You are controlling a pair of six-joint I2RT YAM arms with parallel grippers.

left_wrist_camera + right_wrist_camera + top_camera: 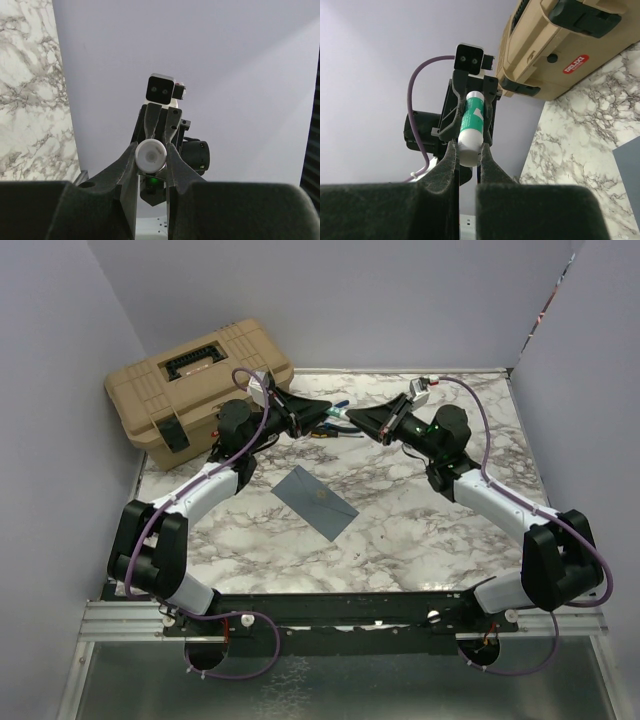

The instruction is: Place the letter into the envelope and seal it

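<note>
Fingers on both my arms are on the same thing. My left fingers (171, 160) are narrowed onto one end of a glue stick (471, 122), and its round white end face shows between them in the left wrist view. My right fingers (451, 156) stand nearly together, pinching the stick's other, white end. From there the green-and-white body runs straight across to the left fingers. The stick hangs in the air between the two sets of fingers, tip facing tip, above the far middle of the bench (430, 530).

The envelope (315, 502) lies flat near the middle of the bench, on the near side of my fingers and well apart from them. It is turned askew to the bench edges and has a small pale mark on its upper face. One corner of it shows at the right edge of the right wrist view.

A tan toolbox (200, 375) with dark latches sits shut at the far-left corner of the bench, just behind my left arm.
</note>
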